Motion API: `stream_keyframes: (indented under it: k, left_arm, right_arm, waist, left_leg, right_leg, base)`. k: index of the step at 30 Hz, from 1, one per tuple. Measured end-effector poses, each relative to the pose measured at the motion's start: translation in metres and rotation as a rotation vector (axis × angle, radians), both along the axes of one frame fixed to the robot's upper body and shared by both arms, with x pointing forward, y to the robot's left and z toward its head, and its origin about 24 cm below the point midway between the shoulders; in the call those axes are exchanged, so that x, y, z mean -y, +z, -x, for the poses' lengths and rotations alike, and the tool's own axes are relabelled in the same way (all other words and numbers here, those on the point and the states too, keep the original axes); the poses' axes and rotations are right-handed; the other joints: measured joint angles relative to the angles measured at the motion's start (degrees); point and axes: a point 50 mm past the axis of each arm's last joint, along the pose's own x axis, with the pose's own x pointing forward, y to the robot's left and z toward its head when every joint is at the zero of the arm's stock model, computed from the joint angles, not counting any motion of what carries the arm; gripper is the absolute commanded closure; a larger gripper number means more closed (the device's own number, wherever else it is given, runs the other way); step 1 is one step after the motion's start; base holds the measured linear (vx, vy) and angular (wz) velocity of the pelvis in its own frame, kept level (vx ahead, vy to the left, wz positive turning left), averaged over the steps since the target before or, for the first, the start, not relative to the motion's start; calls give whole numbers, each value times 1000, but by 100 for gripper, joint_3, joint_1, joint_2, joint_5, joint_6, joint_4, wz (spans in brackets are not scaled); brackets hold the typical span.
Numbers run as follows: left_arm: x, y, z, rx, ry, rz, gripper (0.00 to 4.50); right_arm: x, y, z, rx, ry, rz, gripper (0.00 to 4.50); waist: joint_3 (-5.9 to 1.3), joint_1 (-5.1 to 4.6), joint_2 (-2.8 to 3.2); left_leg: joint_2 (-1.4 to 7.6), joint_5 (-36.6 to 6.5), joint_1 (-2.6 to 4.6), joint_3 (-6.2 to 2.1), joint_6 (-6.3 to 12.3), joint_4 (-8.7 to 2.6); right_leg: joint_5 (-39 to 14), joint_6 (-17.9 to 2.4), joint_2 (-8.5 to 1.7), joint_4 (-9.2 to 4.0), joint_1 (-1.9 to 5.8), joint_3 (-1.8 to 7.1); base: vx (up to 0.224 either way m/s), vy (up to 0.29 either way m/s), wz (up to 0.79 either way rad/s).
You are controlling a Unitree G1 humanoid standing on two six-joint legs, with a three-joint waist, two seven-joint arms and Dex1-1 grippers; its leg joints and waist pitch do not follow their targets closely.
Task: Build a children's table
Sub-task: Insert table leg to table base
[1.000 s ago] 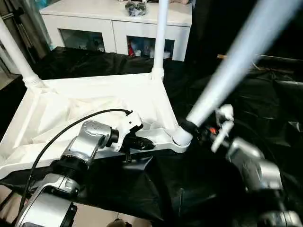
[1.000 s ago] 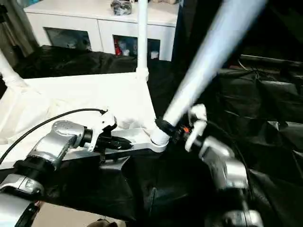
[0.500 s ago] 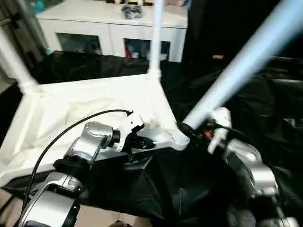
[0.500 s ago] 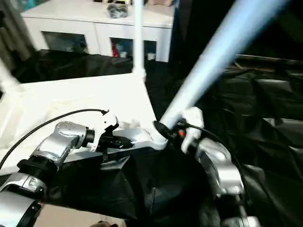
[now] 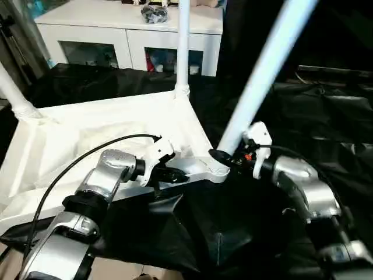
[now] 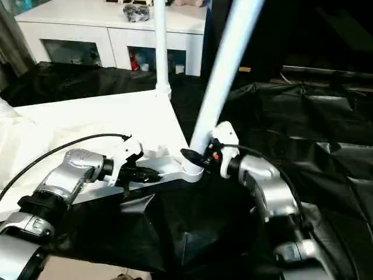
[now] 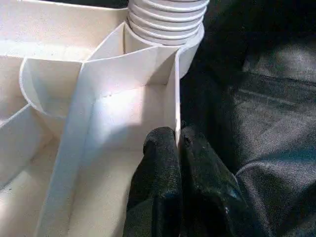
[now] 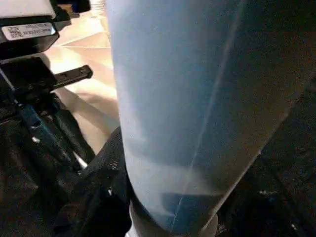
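White plastic rectangular table top [image 5: 111, 125] lies upside down, ribbed side up, on crinkled black sheeting [image 5: 326, 116] that covers the desk. Its left end is cut off by the frame edge, and the near rim is partly hidden behind the silver left forearm.

Three long tapered white tube legs visible:
- far-left leg [image 5: 13, 93] stands in its socket, top cut off.
- far-right leg [image 5: 183, 44] stands upright in its socket, top cut off.
- near-right leg [image 5: 262, 73] leans up and right from the near-right round corner socket [image 5: 213, 170]; upper end runs out of frame. How deep its foot sits in the socket is hidden by the right pincer.

Left pincer [image 7: 178, 140]: black fingers together, clamped on the thin rim wall of the table top just beside the near-right corner socket. Right pincer [image 5: 224, 157]: fingers apart around the foot of the near-right leg, gripping it just above the socket; in the right wrist view the leg blocks most of the fingers.

White glass-door cabinet [image 5: 134, 41] stands beyond the far edge, contents unclear. Open black sheeting to the right of the table top and in front of the near rim.
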Motion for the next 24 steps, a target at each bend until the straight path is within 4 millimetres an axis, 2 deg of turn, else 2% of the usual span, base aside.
stream_keyframes:
  k: [5,9,16,24]
  left_arm:
    - [-2,1,1,15,-38,-15,450]
    - [-3,1,2,21,-62,-29,450]
    - [-6,3,4,26,-120,-40,450]
    - [-10,6,7,17,-195,-56,450]
  right_arm:
    - [-3,2,-2,-10,77,24,262]
    - [-2,1,-1,-19,119,36,262]
    - [-4,0,4,-15,213,23,262]
    - [-3,0,12,-12,317,10,262]
  waist:
    - [-10,13,-27]
    - [-43,28,-80]
    - [-48,58,-90]
    - [-53,160,-106]
  left_leg:
    - [1,0,1,0,-1,-6]
    - [4,-3,4,0,-7,-13]
    - [4,-5,3,0,-11,-16]
    - [4,-9,4,2,-16,-16]
  right_leg:
    - [11,-18,1,0,0,-1]
    - [14,-24,2,0,-1,-8]
    - [14,-23,2,0,0,-8]
    - [15,-25,2,-1,-2,-7]
  base:
    - [0,0,0]
    - [0,0,0]
    - [0,0,0]
    - [0,0,0]
